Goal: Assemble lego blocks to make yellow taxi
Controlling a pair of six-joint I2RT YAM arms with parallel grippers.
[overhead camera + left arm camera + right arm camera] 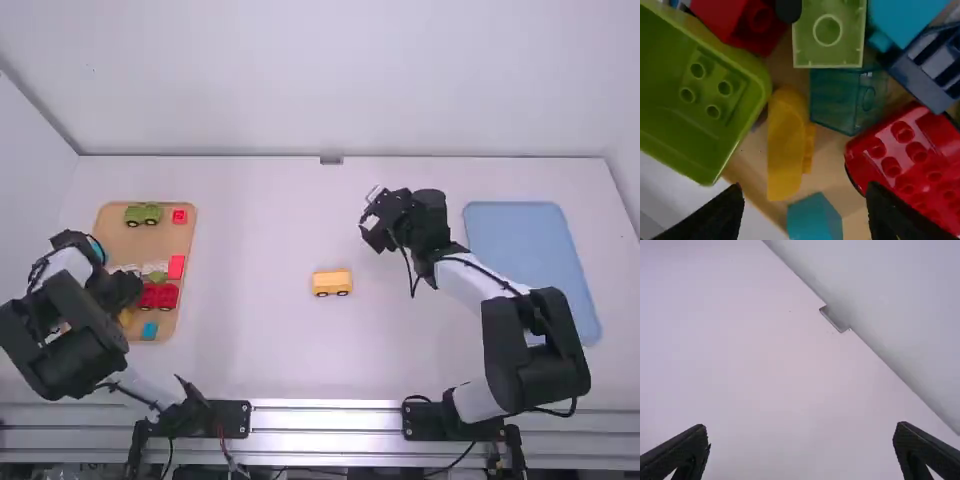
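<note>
Yellow car [332, 283] mid-table, tight pinch ahead
My left gripper [805, 192] hangs over the yellow block [786, 145] in the tray [186, 226], fingers spread — closing crooked, I could snag the blue block [812, 220] beside it. My right gripper [802, 427] is spread too.

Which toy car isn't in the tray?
The yellow car, out on the table; the green car and the red car are both in the tray.
</note>
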